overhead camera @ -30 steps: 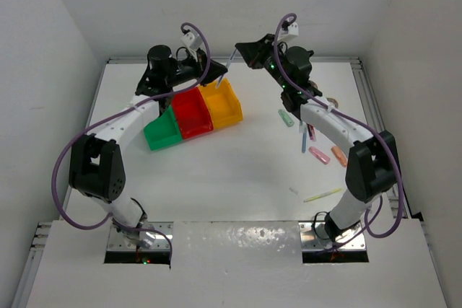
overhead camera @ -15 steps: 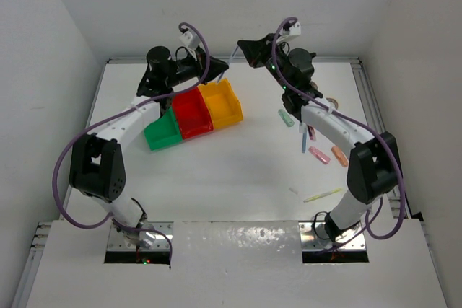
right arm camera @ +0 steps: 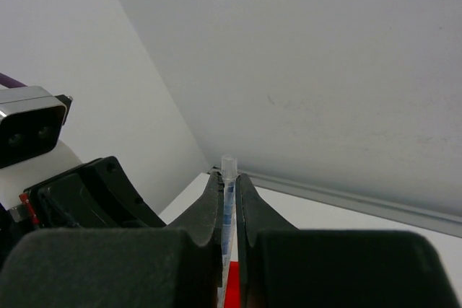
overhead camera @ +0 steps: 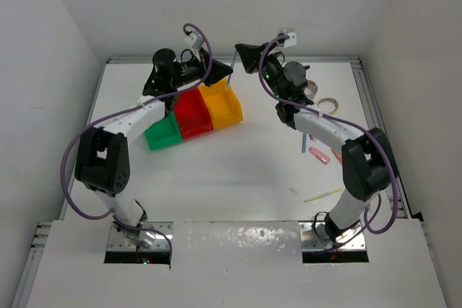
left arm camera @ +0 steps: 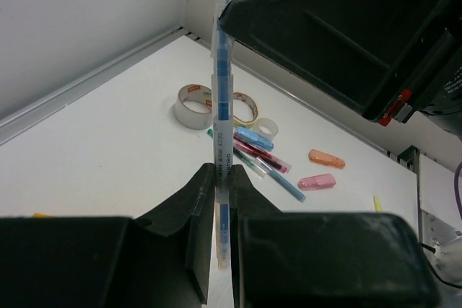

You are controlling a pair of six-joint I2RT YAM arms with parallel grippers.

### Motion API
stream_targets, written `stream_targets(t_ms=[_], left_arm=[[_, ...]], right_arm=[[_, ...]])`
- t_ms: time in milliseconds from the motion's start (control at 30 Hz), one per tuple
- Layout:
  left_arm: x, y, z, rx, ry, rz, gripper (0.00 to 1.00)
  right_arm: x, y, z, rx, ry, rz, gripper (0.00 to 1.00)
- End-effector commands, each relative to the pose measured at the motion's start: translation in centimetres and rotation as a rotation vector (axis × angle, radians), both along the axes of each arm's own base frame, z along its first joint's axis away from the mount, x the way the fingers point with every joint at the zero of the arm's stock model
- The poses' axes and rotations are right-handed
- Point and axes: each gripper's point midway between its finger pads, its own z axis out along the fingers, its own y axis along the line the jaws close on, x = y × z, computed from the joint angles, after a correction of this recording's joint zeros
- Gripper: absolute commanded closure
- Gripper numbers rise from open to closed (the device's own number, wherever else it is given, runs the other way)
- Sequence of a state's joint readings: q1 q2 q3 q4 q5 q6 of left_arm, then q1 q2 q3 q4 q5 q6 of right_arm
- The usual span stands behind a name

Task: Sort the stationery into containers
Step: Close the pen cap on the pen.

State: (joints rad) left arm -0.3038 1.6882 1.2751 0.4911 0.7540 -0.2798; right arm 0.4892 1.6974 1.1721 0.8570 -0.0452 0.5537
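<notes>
White desk (overhead camera: 238, 167), live. Far-left area: three bins touching in slanted row, green bin (overhead camera: 163, 133) toward left edge, red bin (overhead camera: 192, 115) in middle, yellow bin (overhead camera: 222, 103) toward far edge. Far-right corner: grey-white tape roll (left arm camera: 193, 106) beside tan tape roll (left arm camera: 245, 108). Right edge: pen cluster (left arm camera: 256, 156), pink stick (overhead camera: 318, 155), orange stick (left arm camera: 326, 158) just beside it. Nearer near-right corner: thin yellow-green pen (overhead camera: 323, 195) lying flat, tiny scrap (overhead camera: 294, 191) close by.

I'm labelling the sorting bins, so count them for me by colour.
Green bin: 1
Red bin: 1
Yellow bin: 1
Total: 3 bins
</notes>
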Motion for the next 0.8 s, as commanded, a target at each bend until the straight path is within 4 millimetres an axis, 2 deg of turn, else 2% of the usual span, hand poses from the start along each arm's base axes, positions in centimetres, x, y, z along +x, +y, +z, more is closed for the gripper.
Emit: stream_targets(t_ms=[0,167,333,400,567,767], left_arm=[[-1.6,-0.3,11.5,-0.162,-0.399,0.023,1.00],[-0.4,0.5,11.4,-0.153,-0.419,0.074,1.00],[-0.6,0.3,11.4,-0.171,-0.419,0.053,1.00],[-0.7,0.2,11.4,-0.170,-0.425,0.053,1.00],[-0.6,0.4,10.6,-0.152,-0.403,0.058,1.00],[-0.7,0.5,10.7,-0.151,-0.414,0.060,1.00]], right_arm=[[-3.2,5.4,-12.5,-0.180,0.301,0.216,1.00],[-3.5,4.3,-14.9,-0.230,0.343,0.172,1.00],[-4.0,3.9,-17.7,-0.283,0.390,0.174,1.00],[-4.1,3.8,-18.3,-0.292,0.400,0.172,1.00],[-3.9,3.9,-17.9,-0.304,0.382,0.171,1.00],[-5.2,4.3,-19.5,-0.376,0.389,0.191,1.00]])
